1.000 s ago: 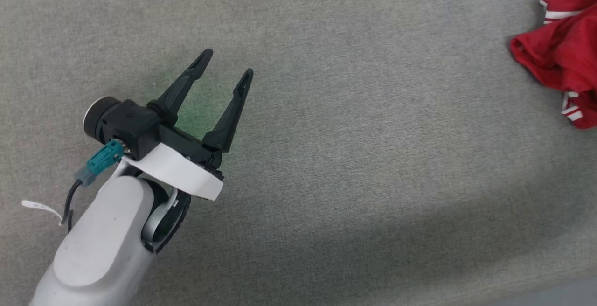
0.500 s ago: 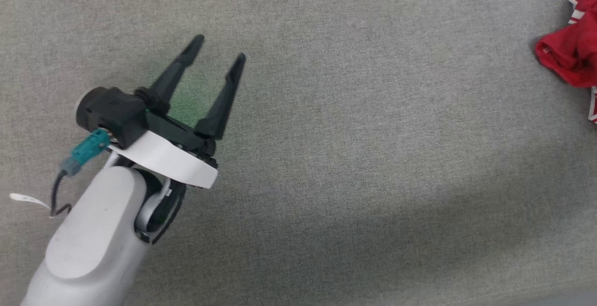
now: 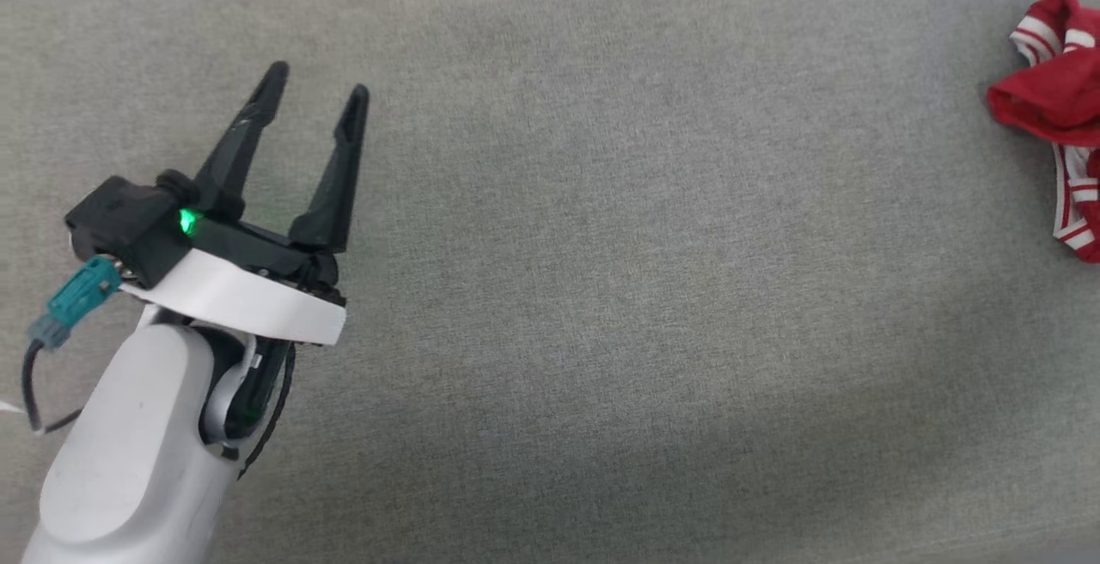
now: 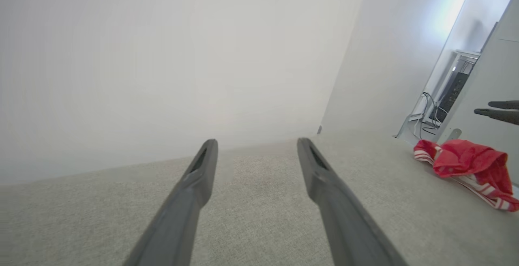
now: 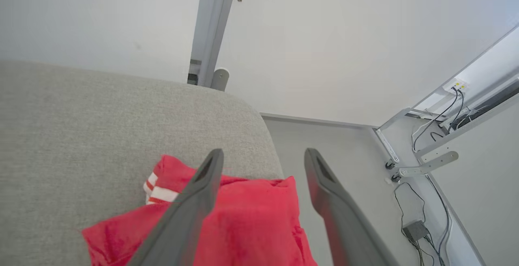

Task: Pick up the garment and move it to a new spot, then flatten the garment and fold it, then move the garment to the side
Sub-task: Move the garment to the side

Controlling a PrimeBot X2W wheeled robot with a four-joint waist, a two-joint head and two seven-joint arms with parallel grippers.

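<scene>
Both apart, empty | left claw (image 3: pixel 319 82) over grey fabric (image 3: pixel 601 246) | right claw (image 5: pixel 263 152) above crumpled garment (image 5: pixel 251 221)

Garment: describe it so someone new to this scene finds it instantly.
Start with the wide grey fabric surface. At the right edge of the head view lies the garment, crumpled. It is the one red thing there, with white-and-red striped trim.

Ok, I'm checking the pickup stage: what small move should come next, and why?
Probably draw the right hand back from the garment, which it has just let go. That hand is open, with the crumpled red cloth lying right below and nothing gripped, while the left hand is open far off over the bare grey surface.
</scene>
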